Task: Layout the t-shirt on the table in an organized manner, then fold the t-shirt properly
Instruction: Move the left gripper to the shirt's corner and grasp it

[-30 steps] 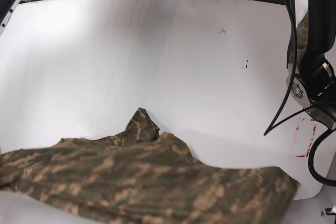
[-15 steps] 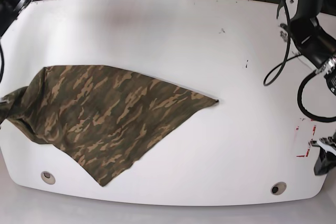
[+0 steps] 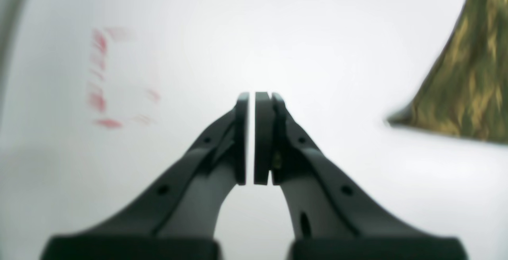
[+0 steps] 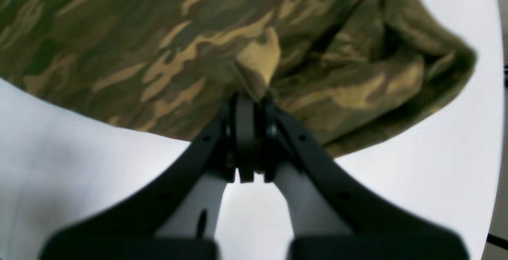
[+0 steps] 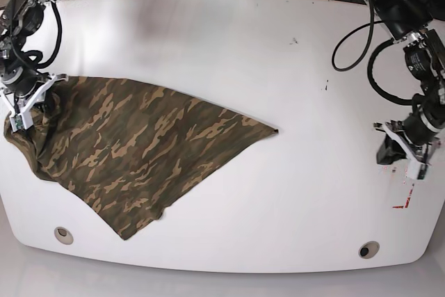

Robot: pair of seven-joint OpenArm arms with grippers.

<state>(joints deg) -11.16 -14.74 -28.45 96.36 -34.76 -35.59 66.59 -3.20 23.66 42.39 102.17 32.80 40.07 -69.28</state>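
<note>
**Camouflage t-shirt spread on the left of a white table, one arm pinching its edge**

Nearest the front rim of the table (image 5: 229,259) sit two round grommet holes (image 5: 63,234). Above them the t-shirt (image 5: 139,151) lies mostly flat on the left half, tapering to a point near the middle. Its left edge is bunched, so sleeves and collar are hard to make out. There the right gripper (image 5: 21,106) has its jaws pinched on a fold of cloth. At the right edge, well apart from the shirt, the left gripper (image 5: 391,151) hangs beside a blurred red tape mark (image 5: 403,189), jaws pressed together on nothing. Both arms are cut off at the top
</note>
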